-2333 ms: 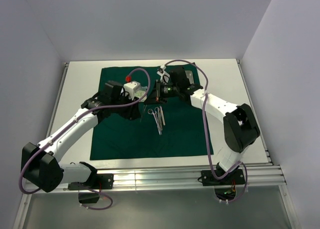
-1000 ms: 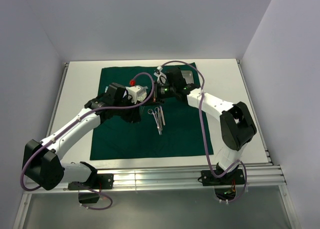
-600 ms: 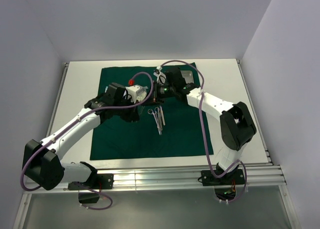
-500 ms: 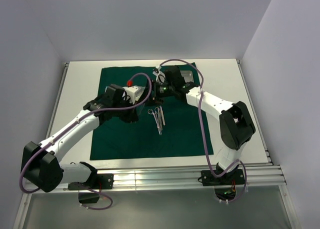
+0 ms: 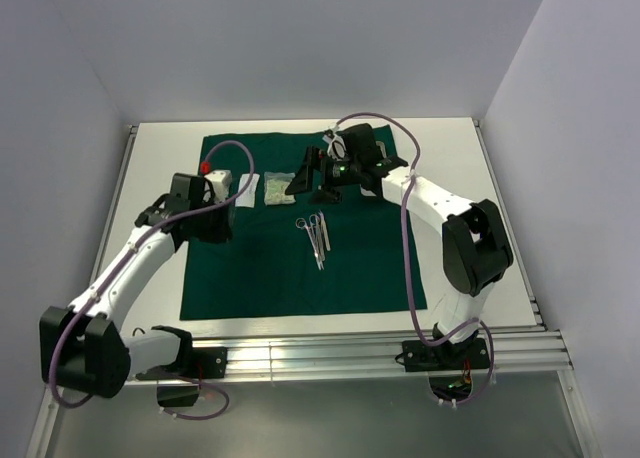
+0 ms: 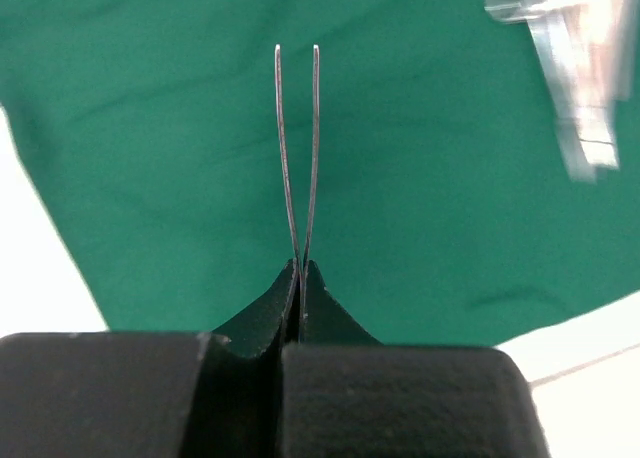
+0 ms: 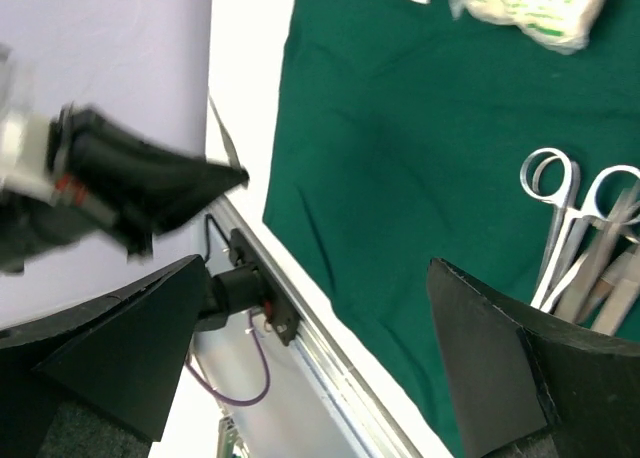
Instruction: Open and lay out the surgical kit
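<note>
The surgical kit lies open on a dark green cloth (image 5: 260, 268) spread flat on the table. My left gripper (image 5: 212, 226) hangs over the cloth's left part. In the left wrist view it (image 6: 300, 268) is shut on slim steel tweezers (image 6: 300, 253), whose two prongs point away from the camera. Two pale packets (image 5: 246, 189) (image 5: 280, 190) lie side by side near the cloth's far edge. Scissors-like clamps (image 5: 316, 234) (image 7: 580, 228) lie mid-cloth. My right gripper (image 5: 312, 181) (image 7: 320, 268) stands wide open above the cloth just right of the packets, holding nothing.
Bare white table top (image 5: 450, 178) borders the cloth on the left, right and far sides. An aluminium rail (image 5: 380, 343) (image 7: 300, 328) runs along the near edge. Grey walls close in on three sides. The blurred left arm (image 7: 120, 173) shows in the right wrist view.
The right gripper went from shut to wide open and drew back a little. The left arm swung left with the tweezers in its shut jaws, uncovering the two packets.
</note>
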